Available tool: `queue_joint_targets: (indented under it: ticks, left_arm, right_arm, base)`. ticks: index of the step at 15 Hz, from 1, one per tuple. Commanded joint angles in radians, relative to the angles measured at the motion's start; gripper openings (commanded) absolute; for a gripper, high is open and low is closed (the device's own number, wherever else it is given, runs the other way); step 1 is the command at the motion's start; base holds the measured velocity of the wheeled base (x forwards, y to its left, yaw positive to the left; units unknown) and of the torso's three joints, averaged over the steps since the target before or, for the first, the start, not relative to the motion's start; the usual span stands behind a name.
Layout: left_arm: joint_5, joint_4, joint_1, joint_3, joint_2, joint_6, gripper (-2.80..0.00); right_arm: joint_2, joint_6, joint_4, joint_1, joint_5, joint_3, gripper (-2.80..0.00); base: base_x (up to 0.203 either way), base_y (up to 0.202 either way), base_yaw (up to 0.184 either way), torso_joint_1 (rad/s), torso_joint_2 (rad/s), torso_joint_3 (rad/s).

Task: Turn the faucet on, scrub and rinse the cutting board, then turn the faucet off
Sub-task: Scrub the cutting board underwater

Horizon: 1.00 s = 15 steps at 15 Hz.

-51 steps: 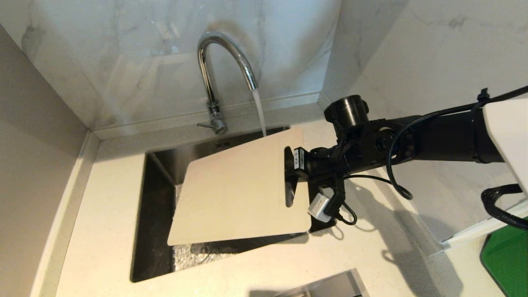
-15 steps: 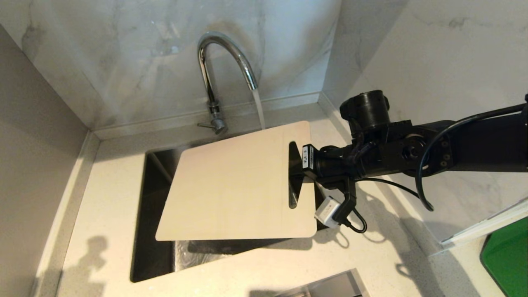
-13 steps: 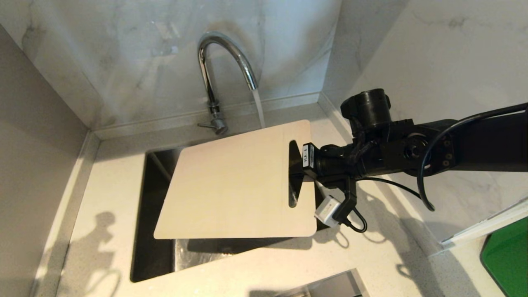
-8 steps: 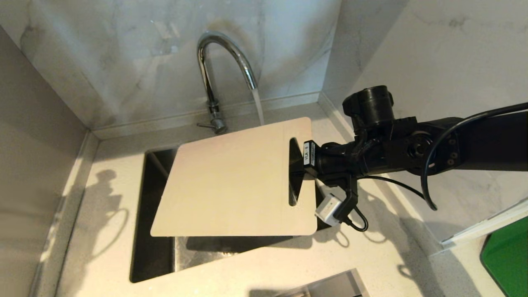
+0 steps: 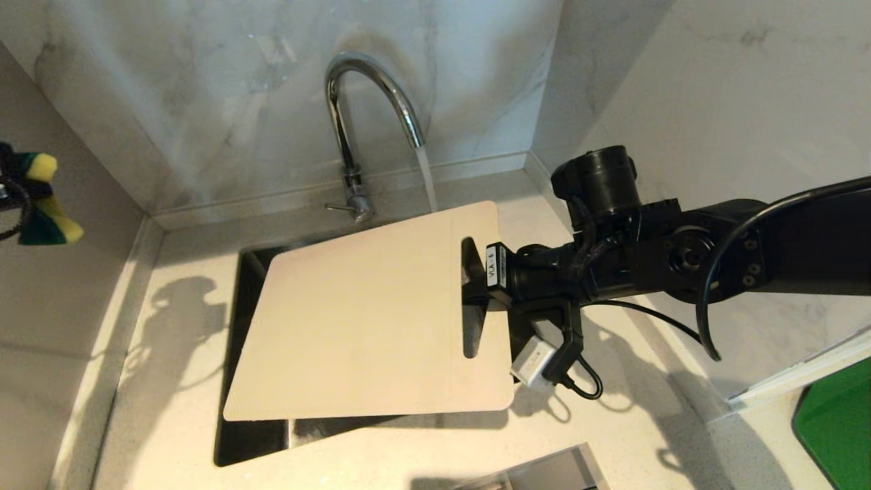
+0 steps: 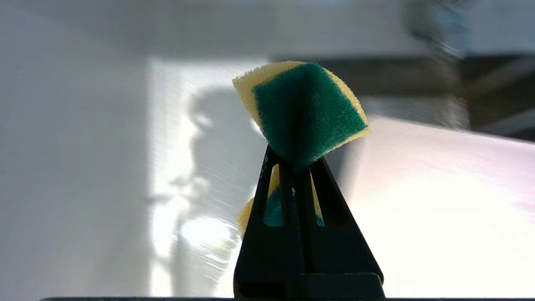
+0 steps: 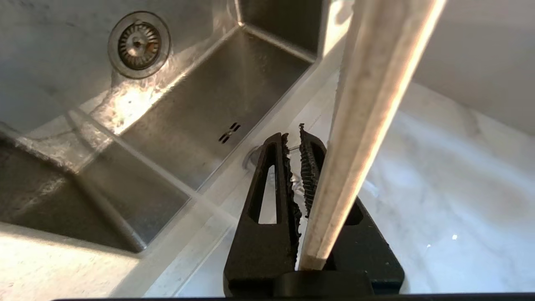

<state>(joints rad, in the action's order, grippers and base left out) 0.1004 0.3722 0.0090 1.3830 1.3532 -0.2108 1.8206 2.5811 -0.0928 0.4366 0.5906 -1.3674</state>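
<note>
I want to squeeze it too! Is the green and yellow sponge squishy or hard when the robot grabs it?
Probably squishy: the sponge bulges and folds where the left gripper pinches it. It likely weighs little, since a thin pinch holds it up. It looks rough on the green side, so it probably won't slip out.

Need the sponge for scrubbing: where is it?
Head view, far left edge: the sponge is pinched in the left gripper, raised beside the wall, left of the sink and cutting board.

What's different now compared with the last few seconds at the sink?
The left gripper, shut on a sponge, has come into view at the left edge. The right gripper has swung the cutting board leftward and flatter over the sink. The faucet still runs.
</note>
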Motion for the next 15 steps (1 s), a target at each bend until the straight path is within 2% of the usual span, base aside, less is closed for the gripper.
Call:
queue_joint_targets:
  ticks: [1,3,4,6,7,9,15]
  left_arm:
    - [-0.001,0.038,-0.119,0.019,0.017,-0.106,-2.8]
    - [-0.014,0.07,-0.235,0.03,0.018,-0.228,-2.8]
    - [-0.05,0.107,-0.296,0.044,0.018,-0.306,-2.8]
    - [-0.215,0.174,-0.363,0.086,0.033,-0.45,-2.8]
    - [-0.282,0.184,-0.38,0.098,0.051,-0.487,-2.8]
    - [-0.319,0.165,-0.397,0.102,0.1,-0.499,-2.8]
    - [-0.319,-0.073,-0.472,0.102,0.283,-0.493,-2.8]
  right_arm:
    - [-0.01,0.014,0.001,0.004,0.003,0.01,-2.8]
    - [-0.01,0.014,0.001,0.004,0.003,0.01,-2.8]
    - [-0.009,0.014,0.001,0.004,0.003,0.011,-2.8]
    - [-0.01,0.014,0.001,0.004,0.003,0.021,-2.8]
    - [-0.009,0.014,0.001,0.004,0.003,0.022,-2.8]
    - [-0.01,0.014,0.001,0.016,0.003,0.024,-2.8]
    - [-0.024,-0.006,0.0,0.036,0.001,0.06,-2.8]
  base:
    - [0.0,0.0,0.0,0.0,0.0,0.0]
    - [0.0,0.0,0.0,0.0,0.0,0.0]
    - [0.0,0.0,0.0,0.0,0.0,0.0]
    - [0.0,0.0,0.0,0.0,0.0,0.0]
    - [0.0,0.0,0.0,0.0,0.0,0.0]
    - [0.0,0.0,0.0,0.0,0.0,0.0]
    - [0.0,0.0,0.0,0.0,0.0,0.0]
